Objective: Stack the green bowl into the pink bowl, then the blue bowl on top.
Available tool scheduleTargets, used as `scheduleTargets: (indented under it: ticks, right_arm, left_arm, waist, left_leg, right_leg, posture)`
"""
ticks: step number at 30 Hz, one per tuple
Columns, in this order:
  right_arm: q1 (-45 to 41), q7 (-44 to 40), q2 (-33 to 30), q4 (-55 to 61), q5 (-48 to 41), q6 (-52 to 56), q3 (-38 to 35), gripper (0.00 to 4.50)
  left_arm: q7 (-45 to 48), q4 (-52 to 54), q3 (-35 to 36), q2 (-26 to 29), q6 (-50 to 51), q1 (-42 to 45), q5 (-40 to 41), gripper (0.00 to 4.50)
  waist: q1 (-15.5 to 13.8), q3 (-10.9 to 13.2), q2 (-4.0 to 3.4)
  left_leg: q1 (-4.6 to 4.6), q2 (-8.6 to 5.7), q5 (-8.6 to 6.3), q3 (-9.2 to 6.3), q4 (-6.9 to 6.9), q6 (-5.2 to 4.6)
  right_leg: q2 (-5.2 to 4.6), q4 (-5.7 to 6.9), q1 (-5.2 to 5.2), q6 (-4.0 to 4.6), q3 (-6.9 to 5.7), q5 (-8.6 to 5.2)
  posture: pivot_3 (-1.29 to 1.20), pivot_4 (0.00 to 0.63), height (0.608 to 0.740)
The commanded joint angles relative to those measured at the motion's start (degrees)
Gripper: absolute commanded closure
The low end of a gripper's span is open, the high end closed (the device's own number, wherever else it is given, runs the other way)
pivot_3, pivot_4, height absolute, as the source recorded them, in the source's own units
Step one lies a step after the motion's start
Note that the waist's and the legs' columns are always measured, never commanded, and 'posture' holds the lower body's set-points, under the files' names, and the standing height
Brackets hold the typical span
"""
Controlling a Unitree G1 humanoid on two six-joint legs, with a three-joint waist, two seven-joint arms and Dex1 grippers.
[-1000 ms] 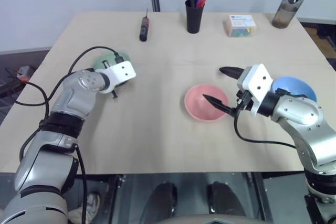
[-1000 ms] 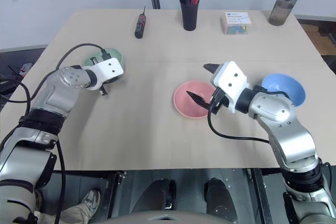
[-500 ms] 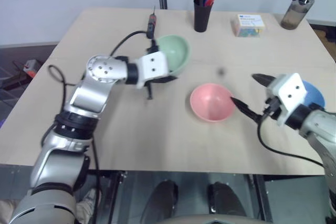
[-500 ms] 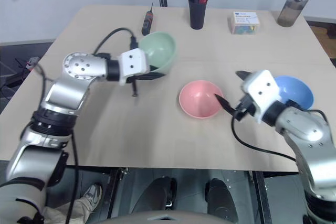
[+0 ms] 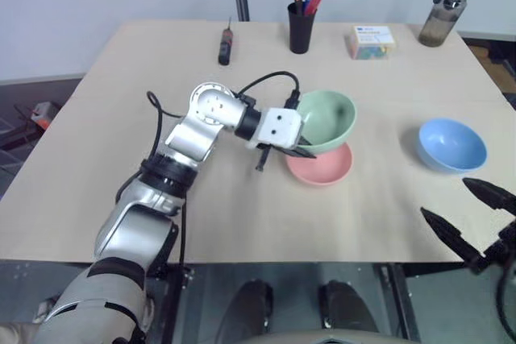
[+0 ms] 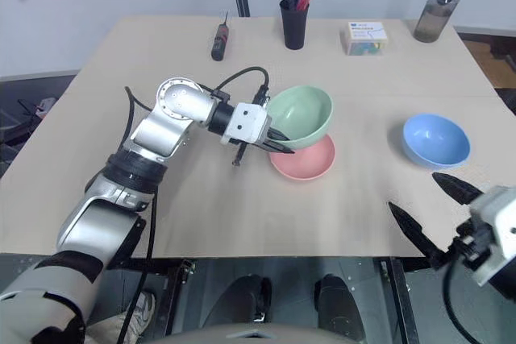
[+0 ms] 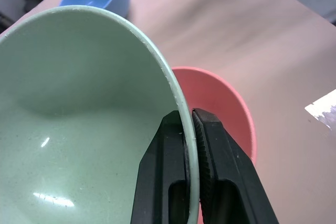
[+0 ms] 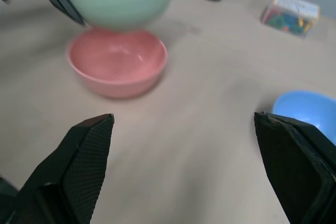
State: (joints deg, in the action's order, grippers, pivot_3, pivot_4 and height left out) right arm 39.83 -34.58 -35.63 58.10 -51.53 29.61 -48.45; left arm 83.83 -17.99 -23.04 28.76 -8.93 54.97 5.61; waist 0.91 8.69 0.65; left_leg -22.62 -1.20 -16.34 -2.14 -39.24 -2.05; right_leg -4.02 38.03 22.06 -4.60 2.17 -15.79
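Left gripper (image 7: 190,129): two black fingers pinching the near rim of the green bowl (image 5: 325,121), one finger inside the wall and one outside, clamped tight; the bowl is hanging tilted in the air, directly over the pink bowl (image 5: 321,165) and overlapping its far edge, not yet seated in it. Pink bowl: sitting upright on the table (image 5: 121,118), taken here as the landmark. Step in hand, by my reading: lowering the green bowl into the pink one. To do it well, the wrist is wanting a roll toward level so both rims come parallel, the green bowl centred over the pink bowl's opening, then a slow descent until the walls are nesting before the pinch lets go; releasing while tilted is risking a cocked bowl or a nudged pink one. Blue bowl (image 5: 451,144): resting well to the right of the pink bowl, untouched. Right gripper (image 5: 468,217): fingers spread wide and holding nothing, moving, nearer the table's front edge than the pink bowl, off to its right, below the blue bowl.
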Motion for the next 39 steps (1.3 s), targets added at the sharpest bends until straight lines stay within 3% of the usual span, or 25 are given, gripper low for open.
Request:
scheduleTargets:
  ticks: [1,3,4,11,13,18,19,22,25,29,30,32,39]
  right_arm:
    - [1.55,2.10,-2.55,1.91,-6.81,-6.72,-1.46,0.00]
    - [2.29,3.07,-4.03,1.91,-7.47,-8.58,-0.62,0.00]
    - [2.44,3.42,-4.54,1.91,-7.58,-9.00,-0.38,0.00]
    - [1.56,4.36,-5.80,1.41,-4.87,-8.33,-0.49,0.00]
    - [-0.42,6.20,-7.92,-1.51,2.40,-6.23,1.99,0.00]
    - [-7.93,8.28,-15.35,-12.28,16.34,-2.25,12.53,0.00]
    - [-10.53,8.16,-16.77,-15.42,18.75,-2.08,15.20,0.00]
    - [-21.79,7.30,-20.42,-27.31,24.38,-1.20,23.83,0.00]
    - [-32.44,3.85,-22.44,-37.68,29.07,-2.47,31.73,0.00]
    - [-43.99,-1.58,-22.89,-50.15,34.67,-3.89,40.36,0.00]
    - [-46.05,-2.65,-22.75,-52.77,35.66,-4.10,41.69,0.42]
    - [-49.62,-4.80,-22.48,-57.10,36.99,-4.47,43.61,0.67]
    - [-54.51,-9.38,-21.70,-60.48,38.41,-3.75,45.20,3.59]
  left_arm:
    - [1.72,-1.24,0.11,-0.62,-3.10,1.57,-0.50,4.48]
    - [2.70,-1.68,0.18,-0.75,-3.27,1.77,-0.39,3.69]
    - [2.91,-1.79,0.30,-0.77,-3.31,1.84,-0.39,3.69]
    - [4.72,0.33,1.87,-0.73,-0.02,1.42,1.70,1.08]
    - [2.84,2.56,4.83,-0.69,5.91,2.43,4.63,0.13]
    - [0.16,7.80,11.30,4.00,21.62,1.93,10.44,0.13]
    - [-1.12,8.83,14.63,3.24,24.23,0.43,14.77,0.13]
    - [-4.06,11.57,20.28,5.47,22.46,-5.98,16.45,0.13]
    - [1.42,16.39,22.91,11.17,33.11,-11.10,24.46,0.13]
    - [-4.19,20.75,26.24,12.54,34.37,-16.36,25.76,0.13]
    - [-4.62,22.14,26.67,13.18,35.40,-17.64,26.37,0.00]
    - [-5.91,24.95,27.94,13.97,36.85,-20.19,27.68,0.00]
    - [-10.21,31.94,31.21,16.35,39.12,-27.65,30.15,0.00]
  waist:
    - [0.00,0.02,0.04]
    - [-0.08,0.03,0.05]
    - [-0.16,0.03,0.05]
    - [-0.28,0.04,0.07]
    - [-0.27,0.04,0.07]
    - [0.26,0.08,0.09]
    - [0.34,0.08,0.07]
    - [0.47,0.05,-0.03]
    - [0.68,0.14,-0.07]
    - [0.01,0.26,-0.11]
    - [-0.27,0.26,-0.11]
    - [-0.29,0.27,-0.12]
    - [-0.14,0.28,-0.14]
  left_leg:
    - [0.08,0.03,-0.02,-0.01,0.00,-0.03]
    - [0.12,0.03,-0.03,-0.02,-0.01,-0.05]
    - [0.12,0.03,-0.03,-0.02,-0.02,-0.05]
    - [0.07,0.03,-0.03,-0.09,-0.02,-0.05]
    - [0.07,0.03,-0.03,-0.10,-0.02,-0.05]
    - [0.07,0.04,-0.03,-0.06,-0.06,-0.05]
    - [0.09,0.04,-0.03,-0.06,-0.05,-0.05]
    - [0.17,0.12,-0.03,0.00,-0.03,-0.05]
    - [0.18,0.13,-0.02,0.05,0.00,-0.03]
    - [0.05,0.15,-0.02,0.02,-0.02,-0.02]
    - [0.01,0.13,-0.02,0.01,-0.02,-0.02]
    - [-0.03,0.12,-0.02,-0.02,-0.03,-0.02]
    - [-0.14,0.16,-0.01,0.03,0.00,0.01]
  right_leg:
    - [0.00,-0.06,-0.12,0.00,-0.01,0.00]
    - [0.00,-0.07,-0.17,-0.01,-0.01,0.00]
    - [0.00,-0.07,-0.17,-0.01,-0.01,0.00]
    - [0.00,-0.09,-0.17,-0.01,-0.08,0.00]
    - [0.00,-0.09,-0.17,-0.01,-0.08,0.00]
    - [0.00,-0.07,-0.15,-0.01,-0.05,-0.01]
    - [0.01,-0.06,-0.14,-0.01,-0.05,-0.01]
    - [0.01,-0.06,-0.16,0.00,-0.01,-0.01]
    - [0.01,-0.06,-0.14,0.00,0.04,-0.01]
    - [-0.02,-0.10,-0.03,0.00,0.00,-0.01]
    - [-0.03,-0.11,-0.02,0.00,-0.02,-0.01]
    - [-0.04,-0.15,-0.02,0.00,-0.04,-0.01]
    - [-0.04,-0.10,0.16,0.00,0.02,0.00]
  posture:
    - [0.00,0.150,0.740]
    - [0.00,0.150,0.740]
    - [0.00,0.150,0.740]
    - [0.00,0.150,0.740]
    - [0.00,0.150,0.740]
    - [0.00,0.150,0.740]
    - [0.00,0.150,0.740]
    - [0.00,0.150,0.740]
    - [0.00,0.150,0.740]
    - [0.00,0.150,0.740]
    - [0.00,0.150,0.740]
    - [0.00,0.150,0.740]
    - [0.00,0.150,0.740]
